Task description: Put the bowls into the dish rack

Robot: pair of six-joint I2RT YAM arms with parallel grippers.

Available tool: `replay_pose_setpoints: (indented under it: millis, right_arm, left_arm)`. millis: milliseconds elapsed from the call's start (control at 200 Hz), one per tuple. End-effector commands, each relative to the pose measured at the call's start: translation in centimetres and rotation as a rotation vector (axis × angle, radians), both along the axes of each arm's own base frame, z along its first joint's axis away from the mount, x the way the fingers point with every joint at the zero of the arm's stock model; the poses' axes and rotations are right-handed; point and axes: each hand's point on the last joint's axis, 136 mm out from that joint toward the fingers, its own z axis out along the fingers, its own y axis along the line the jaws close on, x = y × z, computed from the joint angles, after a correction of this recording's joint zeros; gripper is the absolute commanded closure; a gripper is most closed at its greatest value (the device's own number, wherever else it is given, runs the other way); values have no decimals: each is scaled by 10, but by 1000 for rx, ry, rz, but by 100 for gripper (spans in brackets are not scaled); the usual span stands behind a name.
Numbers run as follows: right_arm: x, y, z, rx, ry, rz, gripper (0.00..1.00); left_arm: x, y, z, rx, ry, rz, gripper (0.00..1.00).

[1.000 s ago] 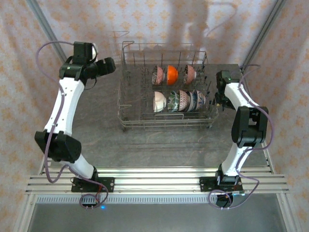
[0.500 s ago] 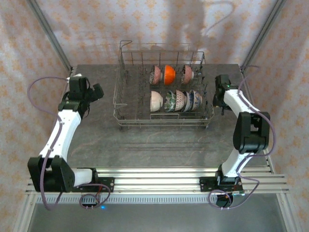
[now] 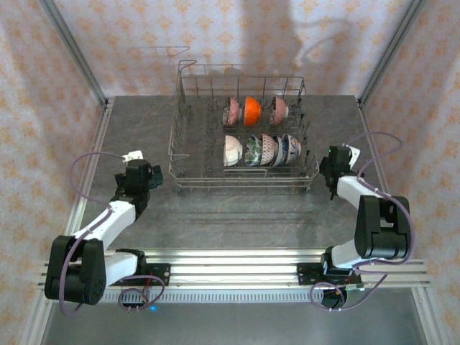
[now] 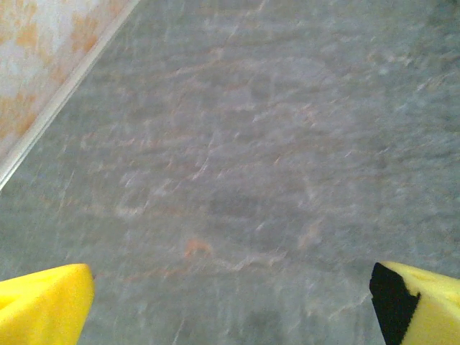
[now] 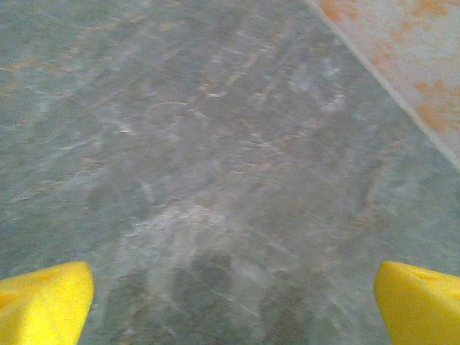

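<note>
— Left pincer [image 4: 230, 305] hangs low over the bench [image 3: 237, 215], its yellow fingertips [image 4: 43, 302] spread wide with nothing between them.

— And the right pincer [image 5: 230, 305]?

— Same story on the other side: gaping and empty, with grey stone beneath it. Each one sits just off a front corner of the dish rack [image 3: 244, 185].

— So where are the bowls?

— Every bowl I can see is in that rack, which stands beyond both arms, mid-bench towards the back wall. The near row runs from a cream bowl [image 3: 233, 151] on the left to a teal-patterned bowl [image 3: 253, 151], a brown-red bowl [image 3: 270, 149] and a blue-and-white bowl [image 3: 289, 148]. They stand on edge, packed close between the tines. The far row has a dark patterned bowl [image 3: 233, 111], a bright orange bowl [image 3: 252, 110] and a pinkish bowl [image 3: 279, 110], spaced more loosely.

— How would they handle, do you reckon?

— Glazed ceramic, I'd judge, so rigid and fairly weighty for their size. They'd be slick under a pad and quick to chip against wire or a neighbour.

— Where would you take hold?

— At the rim, on the top of the standing edge, with one finger in the hollow and one on the outer wall. The near row leaves little room for that. The far row looks easier.
</note>
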Motion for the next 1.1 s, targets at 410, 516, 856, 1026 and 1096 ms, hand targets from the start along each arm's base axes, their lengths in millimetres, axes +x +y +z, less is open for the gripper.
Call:
replay_pose_setpoints:
  millis: [410, 516, 856, 1026, 1096]
  right_arm:
    - [38, 61, 21, -1, -344, 307, 1]
    - [36, 60, 18, -3, -355, 306, 1]
    - [37, 60, 18, -1, -358, 305, 1]
    - [37, 60, 17, 1, -355, 307, 0]
    - [39, 61, 18, 2, -352, 312, 1]
  left_arm:
    - [45, -1, 13, 137, -301, -10, 1]
    - [43, 0, 5, 112, -283, -14, 1]
    - [46, 0, 3, 119, -295, -10, 1]
    - [49, 1, 4, 122, -290, -10, 1]
    - [49, 0, 2, 123, -285, -11, 1]
